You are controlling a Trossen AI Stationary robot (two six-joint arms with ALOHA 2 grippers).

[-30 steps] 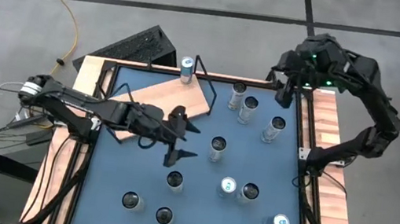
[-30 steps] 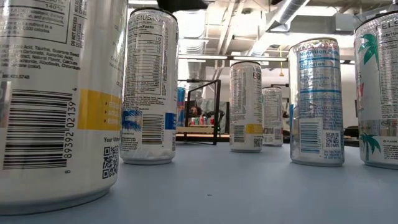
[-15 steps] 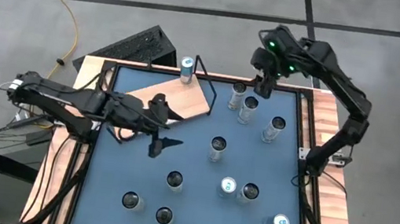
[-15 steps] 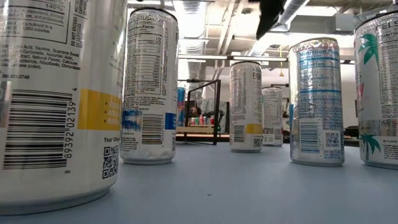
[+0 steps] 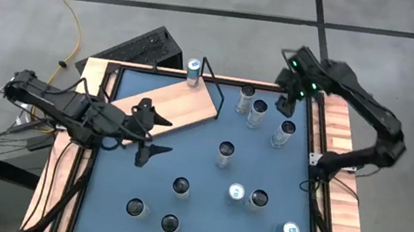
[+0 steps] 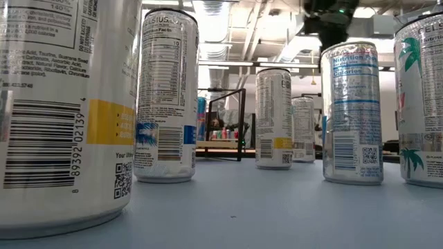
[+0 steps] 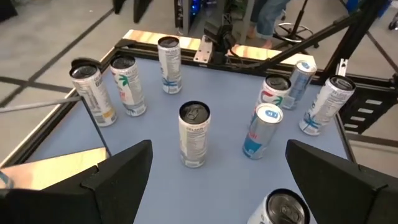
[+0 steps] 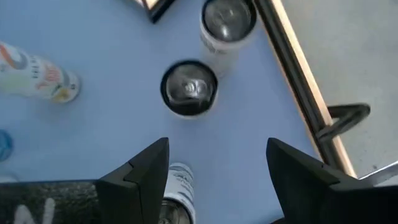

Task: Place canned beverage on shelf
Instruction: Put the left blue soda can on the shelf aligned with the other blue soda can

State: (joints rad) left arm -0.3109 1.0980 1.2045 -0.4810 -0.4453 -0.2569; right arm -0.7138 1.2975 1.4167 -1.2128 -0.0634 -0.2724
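Left gripper (image 5: 148,128): fingers spread, empty, just off the shelf (image 5: 180,102). Right gripper (image 5: 284,104): fingers apart, empty, well across from the shelf, above upright cans (image 5: 256,113).

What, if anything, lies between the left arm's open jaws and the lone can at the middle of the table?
Nothing: in the high view, only bare blue tabletop separates the left gripper from the centre can. The left wrist view shows the same.

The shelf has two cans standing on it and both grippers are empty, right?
Not quite. The high view shows just one can on the shelf, at its wire-frame end. The left gripper and right gripper are indeed empty.
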